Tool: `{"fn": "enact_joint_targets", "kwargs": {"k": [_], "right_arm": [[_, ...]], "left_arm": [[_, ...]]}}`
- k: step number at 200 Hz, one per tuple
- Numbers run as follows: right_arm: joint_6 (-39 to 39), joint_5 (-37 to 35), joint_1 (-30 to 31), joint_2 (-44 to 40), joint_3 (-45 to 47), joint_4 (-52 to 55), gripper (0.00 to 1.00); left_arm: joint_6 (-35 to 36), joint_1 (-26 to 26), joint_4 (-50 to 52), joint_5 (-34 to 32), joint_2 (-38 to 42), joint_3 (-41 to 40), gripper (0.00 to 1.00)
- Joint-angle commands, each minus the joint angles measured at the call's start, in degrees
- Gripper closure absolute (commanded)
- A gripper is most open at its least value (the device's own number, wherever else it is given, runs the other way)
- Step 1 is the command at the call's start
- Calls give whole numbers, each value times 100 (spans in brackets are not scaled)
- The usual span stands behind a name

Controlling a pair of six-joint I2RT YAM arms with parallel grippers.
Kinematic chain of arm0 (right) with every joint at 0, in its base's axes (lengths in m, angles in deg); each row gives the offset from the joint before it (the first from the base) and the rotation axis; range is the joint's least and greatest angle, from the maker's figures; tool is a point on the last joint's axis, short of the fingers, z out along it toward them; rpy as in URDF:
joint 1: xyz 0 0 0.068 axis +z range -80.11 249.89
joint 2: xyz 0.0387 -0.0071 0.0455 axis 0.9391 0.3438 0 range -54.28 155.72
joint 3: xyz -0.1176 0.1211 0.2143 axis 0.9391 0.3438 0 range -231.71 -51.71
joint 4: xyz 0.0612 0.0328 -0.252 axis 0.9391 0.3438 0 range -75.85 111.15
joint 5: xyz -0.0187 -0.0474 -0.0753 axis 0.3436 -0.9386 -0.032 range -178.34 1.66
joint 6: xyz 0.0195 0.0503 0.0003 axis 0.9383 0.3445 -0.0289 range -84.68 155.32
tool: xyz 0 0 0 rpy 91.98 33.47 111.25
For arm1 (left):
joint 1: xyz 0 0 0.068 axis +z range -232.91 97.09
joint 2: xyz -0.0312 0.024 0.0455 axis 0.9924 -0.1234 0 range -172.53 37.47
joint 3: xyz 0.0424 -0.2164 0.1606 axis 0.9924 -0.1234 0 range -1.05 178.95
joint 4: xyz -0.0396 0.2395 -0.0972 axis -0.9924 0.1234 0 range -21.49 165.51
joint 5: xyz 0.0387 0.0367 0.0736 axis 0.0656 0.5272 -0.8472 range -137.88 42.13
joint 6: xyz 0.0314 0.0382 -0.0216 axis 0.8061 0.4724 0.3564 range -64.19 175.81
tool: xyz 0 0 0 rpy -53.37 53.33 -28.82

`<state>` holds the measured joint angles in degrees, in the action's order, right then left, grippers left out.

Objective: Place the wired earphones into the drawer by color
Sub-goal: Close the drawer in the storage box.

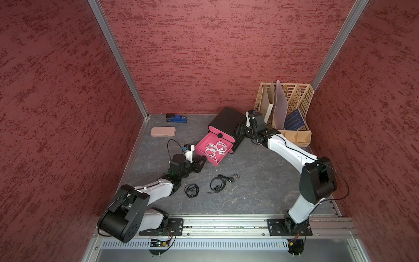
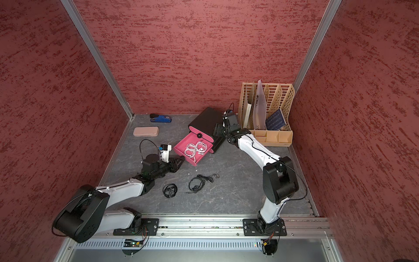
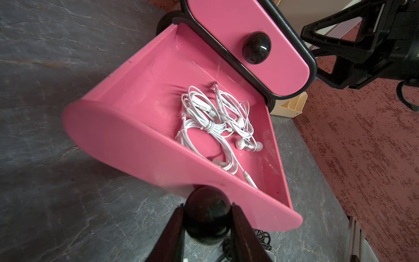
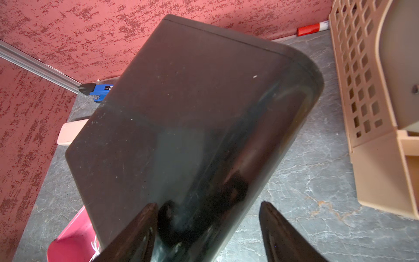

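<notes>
Where the open drawer (image 3: 127, 136) juts from the cabinet (image 4: 181, 102): glossy pink plastic tray with a rounded front, the middle of three. The upper drawer (image 3: 238, 34) is shut, in the same pink.
Knobs: two black glossy balls, upper knob (image 3: 256, 47) and middle knob (image 3: 207, 217).
White earphones (image 3: 210, 122): thin cable heaped inside the open drawer, with one metallic earbud showing. The coils overlap, so the bundles cannot be counted.
Black earphones (image 1: 191, 190): two bundles on the surface (image 1: 260, 181) toward its front edge, near each other but apart. One is wound tight, the other is looser with a plug trailing.
Left gripper (image 3: 207, 205): fingers pinch the middle knob from both sides.
Right gripper (image 4: 208, 204): fingers spread wide astride the cabinet's rounded edge. One lies against the black shell, the other hangs clear over the surface.
Cabinet: smooth black shell, dusty, set askew near the far edge.
Surface: grey, marbled.
Far left corner: one blue-and-black stapler (image 1: 176, 118), with one pink oblong case (image 1: 163, 131) just in front of it.
Far right corner: one beige lattice file rack (image 1: 294, 108).
Top views and left wrist only: the black earphones.
Right wrist only: a red-and-white marker (image 4: 313, 28) along the far edge behind the cabinet.
</notes>
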<state>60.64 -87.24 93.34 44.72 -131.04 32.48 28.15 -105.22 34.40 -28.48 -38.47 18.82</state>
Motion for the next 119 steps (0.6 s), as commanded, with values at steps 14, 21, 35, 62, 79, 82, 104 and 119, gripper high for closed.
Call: {"fn": "enact_joint_targets", "kwargs": {"k": [14,21,35,62,79,82,104,119], "right_arm": [[-9,-111,26,-1,268,182,25],[-6,-110,21,3,277,193,25],[-19,-110,29,10,277,215,25],[-27,-83,23,19,277,239,25],[-27,-80,29,22,285,250,25],[-27,-76,28,18,286,246,25],[-35,-75,28,-4,295,251,25],[-49,-81,24,-5,300,262,25]], "left_arm": [[-140,-85,-782,117,-424,0,87],[-180,-98,-843,114,-507,0,88],[-227,-116,-971,112,-643,7,87],[-299,-168,-1122,120,-788,49,88],[-285,-203,-1102,74,-805,139,88],[-280,-212,-1091,65,-808,159,88],[-282,-230,-1028,55,-901,366,88],[-309,-238,-1039,44,-979,508,88]]}}
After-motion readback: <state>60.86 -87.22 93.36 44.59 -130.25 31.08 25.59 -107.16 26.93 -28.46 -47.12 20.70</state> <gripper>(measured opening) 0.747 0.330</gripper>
